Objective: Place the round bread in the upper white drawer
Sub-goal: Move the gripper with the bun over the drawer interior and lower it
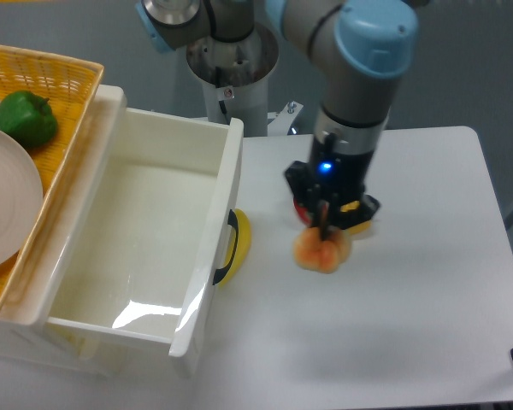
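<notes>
The round bread (320,251), an orange-tan lumpy bun, is held up above the white table right of the drawer. My gripper (323,227) points down at a slight tilt, and the dark fingers (323,215) hold the bun. The wrist body hides how the jaws stand. The upper white drawer (207,256) stands pulled open at the left. Its inside looks empty, and its black-and-yellow handle (232,246) faces the bread.
A red thing (301,210) and a yellow thing (361,225) peek out from behind the gripper. A woven yellow basket (64,77) at the far left holds a green pepper (24,118) and a white plate (4,201). The arm's base (232,64) stands behind the drawer.
</notes>
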Controlling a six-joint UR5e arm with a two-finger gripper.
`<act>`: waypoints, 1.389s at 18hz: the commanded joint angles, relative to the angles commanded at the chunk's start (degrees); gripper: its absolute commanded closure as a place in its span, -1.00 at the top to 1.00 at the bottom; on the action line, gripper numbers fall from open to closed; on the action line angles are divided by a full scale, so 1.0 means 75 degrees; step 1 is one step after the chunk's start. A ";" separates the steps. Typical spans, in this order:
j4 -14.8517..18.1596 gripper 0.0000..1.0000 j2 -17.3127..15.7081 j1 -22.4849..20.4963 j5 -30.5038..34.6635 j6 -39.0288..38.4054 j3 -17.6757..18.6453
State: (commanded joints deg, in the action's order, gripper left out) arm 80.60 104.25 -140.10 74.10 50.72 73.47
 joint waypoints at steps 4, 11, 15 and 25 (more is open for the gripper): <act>-0.0012 -1.00 -0.0293 0.0305 -0.0247 -0.0246 0.0282; -0.0012 -0.83 -0.0317 0.1101 -0.0458 -0.1149 0.0411; -0.0012 -0.28 -0.0329 0.1640 -0.0541 -0.1501 0.0669; 0.0047 1.00 -0.0341 0.1829 -0.0482 -0.1699 0.0751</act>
State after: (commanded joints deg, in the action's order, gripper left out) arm 80.95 101.69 -126.39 70.49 37.97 79.10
